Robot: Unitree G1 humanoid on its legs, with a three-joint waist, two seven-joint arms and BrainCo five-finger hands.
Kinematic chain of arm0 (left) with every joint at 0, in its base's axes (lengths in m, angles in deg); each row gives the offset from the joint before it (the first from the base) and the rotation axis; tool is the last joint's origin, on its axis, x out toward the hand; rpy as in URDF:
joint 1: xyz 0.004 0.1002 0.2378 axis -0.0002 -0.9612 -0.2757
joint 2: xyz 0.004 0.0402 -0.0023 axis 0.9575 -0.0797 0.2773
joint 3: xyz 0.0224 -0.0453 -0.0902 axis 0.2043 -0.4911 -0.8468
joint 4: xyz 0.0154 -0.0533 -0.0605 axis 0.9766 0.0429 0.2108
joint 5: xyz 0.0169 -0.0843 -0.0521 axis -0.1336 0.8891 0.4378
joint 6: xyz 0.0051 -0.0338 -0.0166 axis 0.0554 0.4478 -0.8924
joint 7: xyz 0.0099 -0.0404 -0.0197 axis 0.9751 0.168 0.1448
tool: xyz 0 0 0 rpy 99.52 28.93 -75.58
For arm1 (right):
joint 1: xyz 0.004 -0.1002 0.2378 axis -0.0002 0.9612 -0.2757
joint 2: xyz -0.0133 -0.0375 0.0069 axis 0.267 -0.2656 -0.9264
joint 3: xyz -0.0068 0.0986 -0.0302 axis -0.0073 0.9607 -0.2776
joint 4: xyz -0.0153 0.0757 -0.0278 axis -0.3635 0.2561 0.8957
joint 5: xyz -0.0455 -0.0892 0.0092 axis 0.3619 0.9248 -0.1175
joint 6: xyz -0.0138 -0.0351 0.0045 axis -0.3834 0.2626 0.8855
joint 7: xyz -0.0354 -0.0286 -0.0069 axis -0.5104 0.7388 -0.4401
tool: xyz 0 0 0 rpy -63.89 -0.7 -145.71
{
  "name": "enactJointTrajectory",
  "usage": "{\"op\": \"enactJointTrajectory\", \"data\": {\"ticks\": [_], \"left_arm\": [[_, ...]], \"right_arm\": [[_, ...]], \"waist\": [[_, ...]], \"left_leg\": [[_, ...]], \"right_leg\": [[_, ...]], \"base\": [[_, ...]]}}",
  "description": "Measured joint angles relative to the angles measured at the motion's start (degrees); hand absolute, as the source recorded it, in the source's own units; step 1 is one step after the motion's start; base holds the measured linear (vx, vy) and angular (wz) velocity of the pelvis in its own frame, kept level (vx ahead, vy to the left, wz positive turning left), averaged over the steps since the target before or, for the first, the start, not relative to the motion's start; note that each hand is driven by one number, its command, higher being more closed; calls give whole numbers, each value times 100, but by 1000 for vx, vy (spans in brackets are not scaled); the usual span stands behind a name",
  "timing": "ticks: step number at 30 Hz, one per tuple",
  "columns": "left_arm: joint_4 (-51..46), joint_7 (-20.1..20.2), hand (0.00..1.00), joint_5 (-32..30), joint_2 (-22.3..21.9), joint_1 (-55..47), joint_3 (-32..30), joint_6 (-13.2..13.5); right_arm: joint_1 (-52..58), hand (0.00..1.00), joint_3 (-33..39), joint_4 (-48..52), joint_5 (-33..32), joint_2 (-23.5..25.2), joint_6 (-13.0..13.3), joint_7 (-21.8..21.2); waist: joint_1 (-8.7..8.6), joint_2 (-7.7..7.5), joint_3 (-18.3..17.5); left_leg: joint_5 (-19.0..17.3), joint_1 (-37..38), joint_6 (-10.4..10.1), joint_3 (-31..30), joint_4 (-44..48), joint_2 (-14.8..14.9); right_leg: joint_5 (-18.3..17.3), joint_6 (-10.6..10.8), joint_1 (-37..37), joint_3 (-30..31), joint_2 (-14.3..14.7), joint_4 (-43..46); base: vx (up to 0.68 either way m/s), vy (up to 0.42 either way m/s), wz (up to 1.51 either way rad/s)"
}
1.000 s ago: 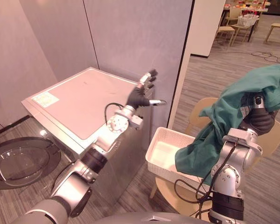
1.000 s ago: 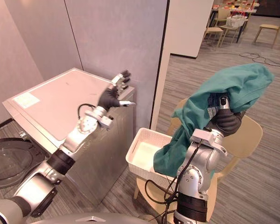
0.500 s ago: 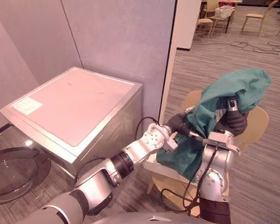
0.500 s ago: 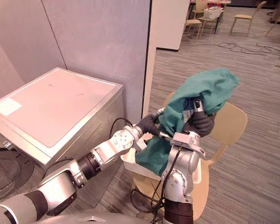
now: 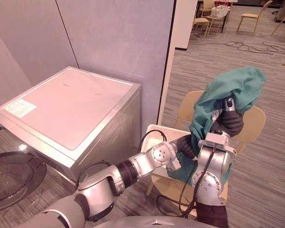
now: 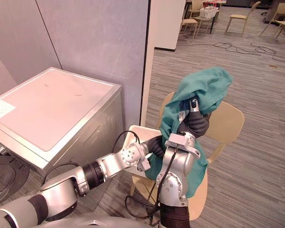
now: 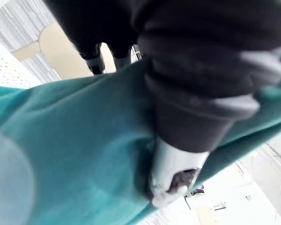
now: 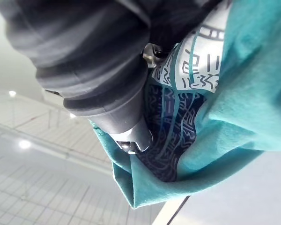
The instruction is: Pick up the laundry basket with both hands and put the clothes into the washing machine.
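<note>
A green garment hangs over my raised right hand, which is shut on it above the chair; the right wrist view shows the cloth and its patterned inner print round that hand. My left arm reaches across from the left, and its hand goes in under the hanging cloth. In the left wrist view that hand lies against the green cloth. The white laundry basket sits on the chair seat, mostly hidden behind the left arm and the garment.
The silver washing machine stands to the left against a grey wall, its round glass door swung open low at the left. The basket's wooden chair stands right of it. More chairs and cables lie far back on the floor.
My left arm swung down from above the washing machine across to the garment, and its hand now sits lower under the cloth. The right hand stays raised with the garment. The camera shifted.
</note>
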Motion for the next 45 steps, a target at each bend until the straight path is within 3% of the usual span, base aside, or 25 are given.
{"op": "enactJointTrajectory", "data": {"ticks": [8,25,26,33,39,45], "left_arm": [[-72,-119,100,895,-12,-111,8,0],[-389,-129,100,1266,-39,-306,12,3],[-392,-129,100,1266,-39,-306,10,3],[-998,-254,100,1274,-34,-306,-667,3],[-2014,-496,100,1278,8,-299,-1923,74],[-3115,-674,100,1278,753,-273,-3405,245]], "right_arm": [[-46,100,-24,117,0,84,67,5],[-201,100,59,116,20,76,65,205],[-200,0,86,116,20,75,65,207],[63,0,940,145,528,60,44,245],[414,0,2051,161,712,-139,11,375],[563,0,3201,160,919,-248,-69,373]], "waist": [[-49,-139,70],[-88,-293,37],[-88,-297,35],[-31,-325,13],[57,-235,-59],[58,8,-216]], "left_leg": [[0,11,4,18,1,-21],[14,18,24,-102,12,-34],[14,18,24,-103,11,-34],[14,-10,25,-148,21,-30],[6,-93,22,-276,100,-10],[-106,-182,-4,-274,235,32]], "right_leg": [[9,23,10,3,-24,-6],[9,32,100,-90,-54,-42],[9,32,102,-91,-55,-42],[8,31,113,-153,-58,-67],[7,27,147,-283,-69,-93],[-14,-9,137,-273,-47,-70]], "base": [[0,0,0],[-1,0,2],[0,0,0],[-1,-5,3],[-10,-13,10],[-27,-4,-2]]}}
